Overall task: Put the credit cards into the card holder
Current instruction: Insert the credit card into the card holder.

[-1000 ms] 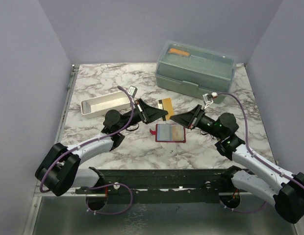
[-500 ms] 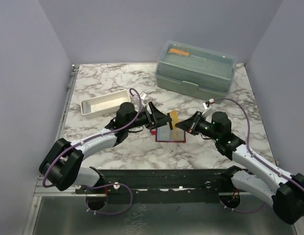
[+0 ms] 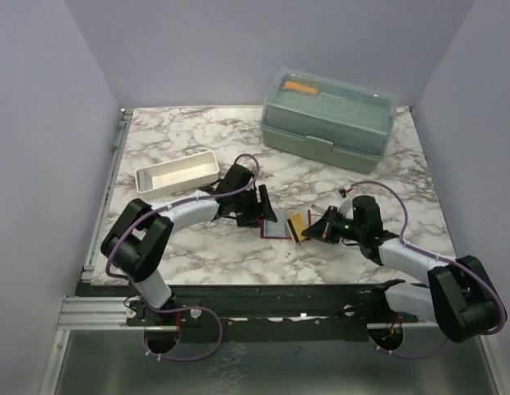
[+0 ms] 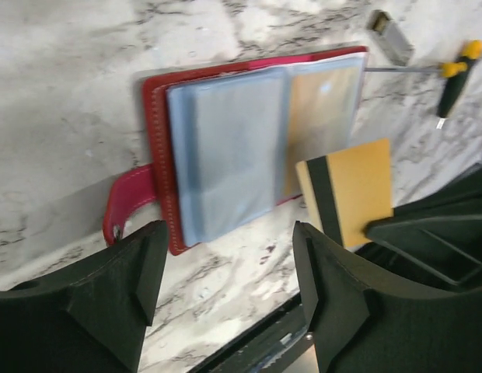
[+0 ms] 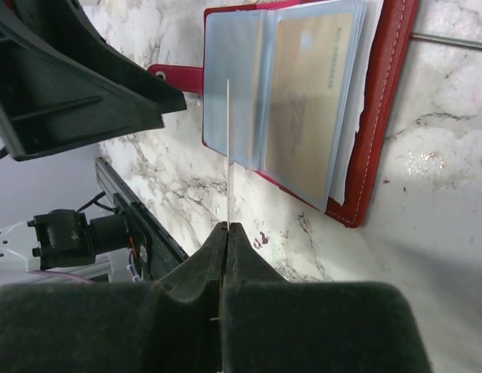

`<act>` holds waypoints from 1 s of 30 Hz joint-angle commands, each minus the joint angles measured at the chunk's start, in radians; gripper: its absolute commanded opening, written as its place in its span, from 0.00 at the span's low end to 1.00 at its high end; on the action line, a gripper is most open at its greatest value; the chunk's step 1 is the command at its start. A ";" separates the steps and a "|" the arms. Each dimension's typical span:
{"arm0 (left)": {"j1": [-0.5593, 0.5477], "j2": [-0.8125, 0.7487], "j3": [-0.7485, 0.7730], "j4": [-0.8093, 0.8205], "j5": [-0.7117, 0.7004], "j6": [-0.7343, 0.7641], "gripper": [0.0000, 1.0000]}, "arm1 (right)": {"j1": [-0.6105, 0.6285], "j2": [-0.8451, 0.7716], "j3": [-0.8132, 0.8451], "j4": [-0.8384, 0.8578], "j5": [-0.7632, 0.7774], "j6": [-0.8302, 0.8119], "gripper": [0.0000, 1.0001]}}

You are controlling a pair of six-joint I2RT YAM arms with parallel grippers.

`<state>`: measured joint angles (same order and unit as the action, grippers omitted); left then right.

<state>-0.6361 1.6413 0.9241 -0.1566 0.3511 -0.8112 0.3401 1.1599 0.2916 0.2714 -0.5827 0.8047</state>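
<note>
The card holder (image 3: 275, 228) lies open on the marble, red-edged, its blue-grey sleeves (image 4: 225, 148) facing up. A tan card (image 5: 307, 101) sits inside the right sleeve. My right gripper (image 3: 308, 233) is shut on a yellow credit card (image 4: 354, 190) with a black stripe, held on edge by the holder's near right side. From the right wrist the card shows as a thin line (image 5: 228, 148) over the left sleeve. My left gripper (image 4: 225, 287) hovers open at the holder's left side, nothing between its fingers (image 4: 117, 287).
A long white tray (image 3: 177, 171) lies at the back left. A pale-green lidded box (image 3: 327, 117) stands at the back right. A thin tool with a yellow-and-black handle (image 4: 459, 70) lies just beyond the holder.
The yellow card has passed from my left gripper to my right: the left opened and the right shut on it. Both grippers came down close to the card holder.
</note>
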 commanded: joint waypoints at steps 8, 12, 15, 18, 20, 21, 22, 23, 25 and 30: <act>-0.005 0.132 0.056 -0.130 -0.133 0.069 0.62 | -0.063 0.152 -0.044 0.264 -0.147 -0.016 0.00; -0.005 0.154 0.055 -0.130 -0.165 0.064 0.55 | -0.076 0.205 -0.053 0.317 -0.159 -0.011 0.00; -0.005 0.167 0.052 -0.130 -0.174 0.054 0.50 | -0.088 0.236 -0.062 0.354 -0.171 -0.003 0.00; -0.005 0.172 0.048 -0.131 -0.188 0.051 0.45 | -0.102 0.249 -0.067 0.363 -0.186 -0.006 0.00; -0.005 0.170 0.045 -0.133 -0.196 0.049 0.44 | -0.109 0.240 -0.071 0.353 -0.183 -0.011 0.00; -0.005 0.169 0.044 -0.133 -0.197 0.049 0.43 | -0.112 0.239 -0.071 0.348 -0.185 -0.013 0.00; -0.005 0.169 0.044 -0.133 -0.198 0.049 0.43 | -0.115 0.240 -0.072 0.349 -0.188 -0.013 0.00; -0.005 0.169 0.042 -0.133 -0.198 0.049 0.42 | -0.117 0.242 -0.074 0.350 -0.188 -0.014 0.00; -0.005 0.167 0.039 -0.135 -0.199 0.050 0.40 | -0.121 0.243 -0.076 0.347 -0.187 -0.019 0.00; -0.005 0.164 0.032 -0.135 -0.195 0.047 0.40 | -0.127 0.263 -0.072 0.347 -0.197 -0.028 0.00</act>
<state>-0.6373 1.7596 0.9909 -0.2375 0.2386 -0.7807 0.2207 1.4006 0.2264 0.5903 -0.7506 0.7998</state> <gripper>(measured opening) 0.402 0.005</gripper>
